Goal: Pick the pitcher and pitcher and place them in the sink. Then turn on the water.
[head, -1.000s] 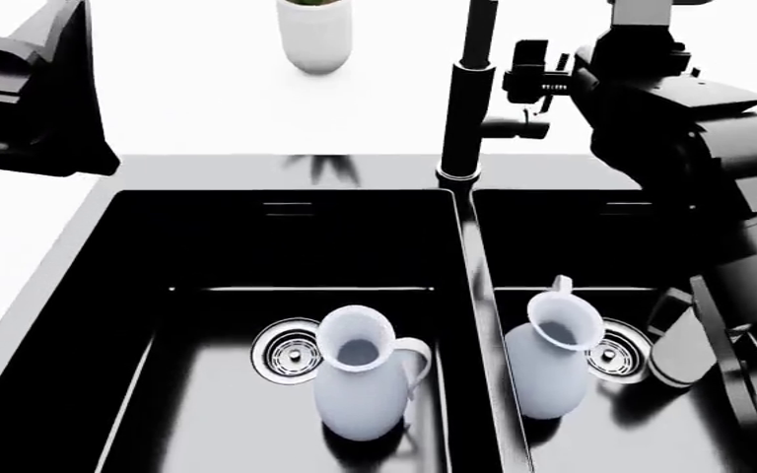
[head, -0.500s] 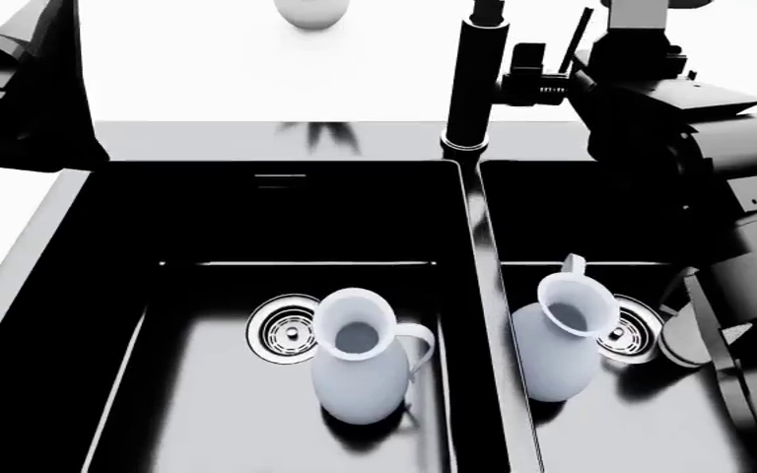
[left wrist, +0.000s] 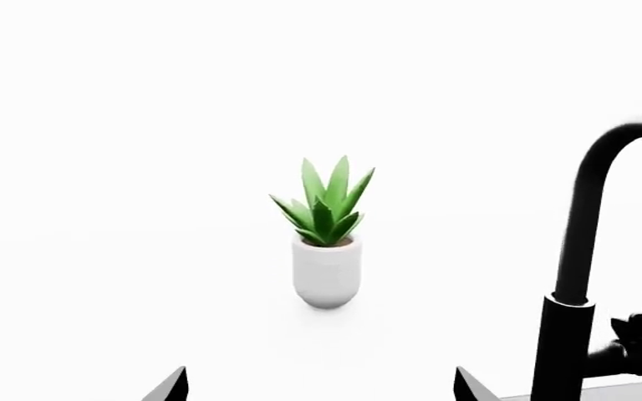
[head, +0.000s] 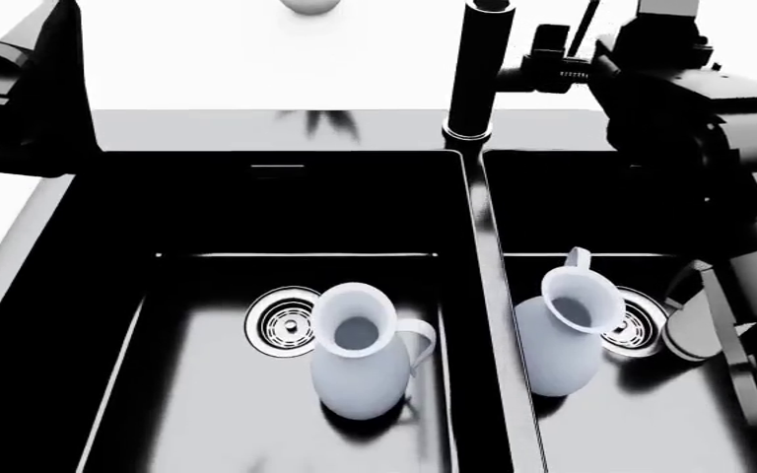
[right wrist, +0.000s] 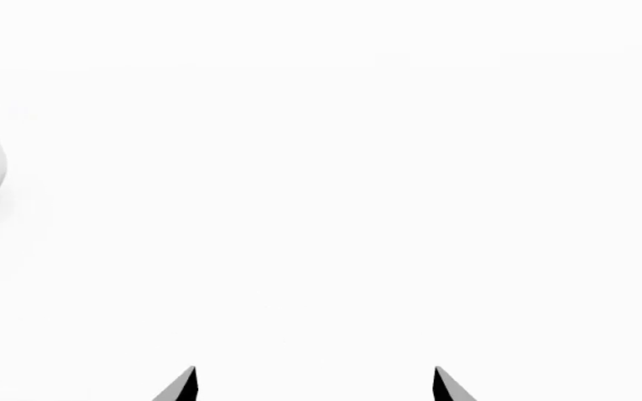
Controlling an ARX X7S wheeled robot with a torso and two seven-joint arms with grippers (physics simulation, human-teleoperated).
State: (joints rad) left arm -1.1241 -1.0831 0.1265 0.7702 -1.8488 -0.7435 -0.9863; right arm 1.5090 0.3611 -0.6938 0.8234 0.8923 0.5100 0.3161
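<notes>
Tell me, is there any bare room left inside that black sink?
Yes. In the left basin, the floor behind the fatter jug and its drain is bare up to the back wall. The right basin is tighter: the slimmer jug stands against its drain, with the right arm crowding that side.

head: looked steeply down into sink (head: pixel 36 325) | wrists: faced level, forward | shared: tap (head: pixel 475 74), plant pot (left wrist: pixel 327 269)
</notes>
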